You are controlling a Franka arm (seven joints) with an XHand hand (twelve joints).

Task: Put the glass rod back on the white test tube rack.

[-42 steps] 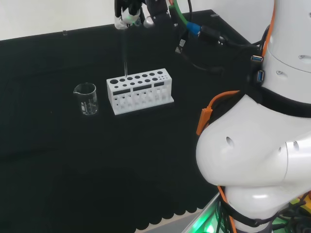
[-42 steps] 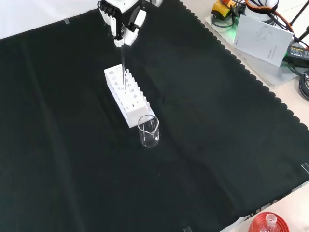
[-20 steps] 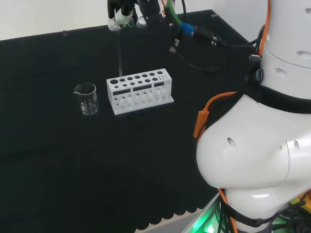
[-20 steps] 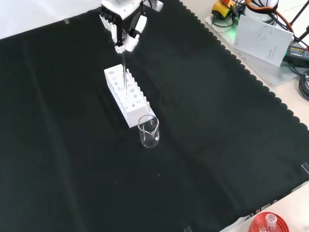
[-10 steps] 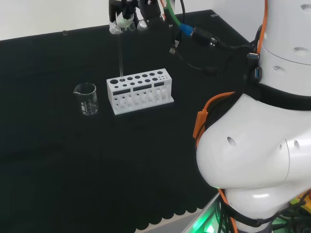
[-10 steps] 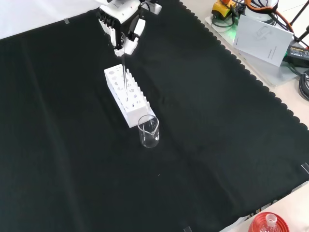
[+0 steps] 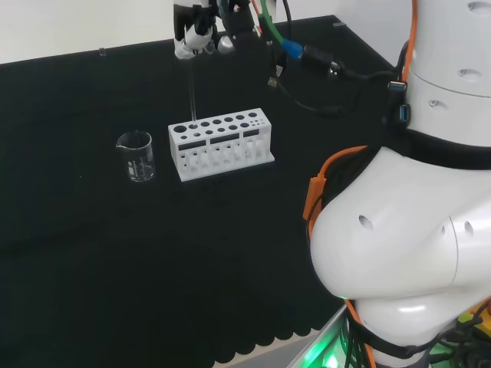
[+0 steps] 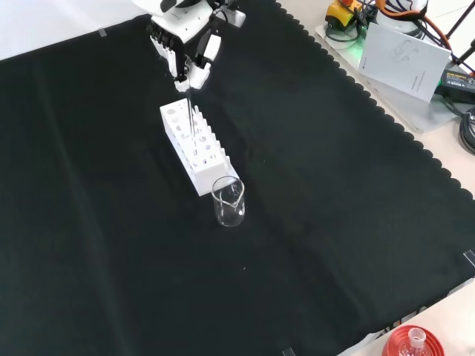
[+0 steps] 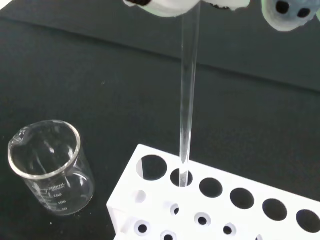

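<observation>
Hand: my hand [image 7: 193,31] pinches the glass rod's top, fingers curled round it.
Glass rod: glass rod [image 9: 188,95] hangs upright, its tip at a hole near the rack's left end in head view.
Rack: white test tube rack [image 7: 221,143] stands right of the beaker [image 7: 136,156].

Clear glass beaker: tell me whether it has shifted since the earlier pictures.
No. The clear glass beaker stands at the same end of the white test tube rack, left in the head view.

Beaker [image 9: 50,167] scale marks "150", "100"; other print unreadable.
</observation>
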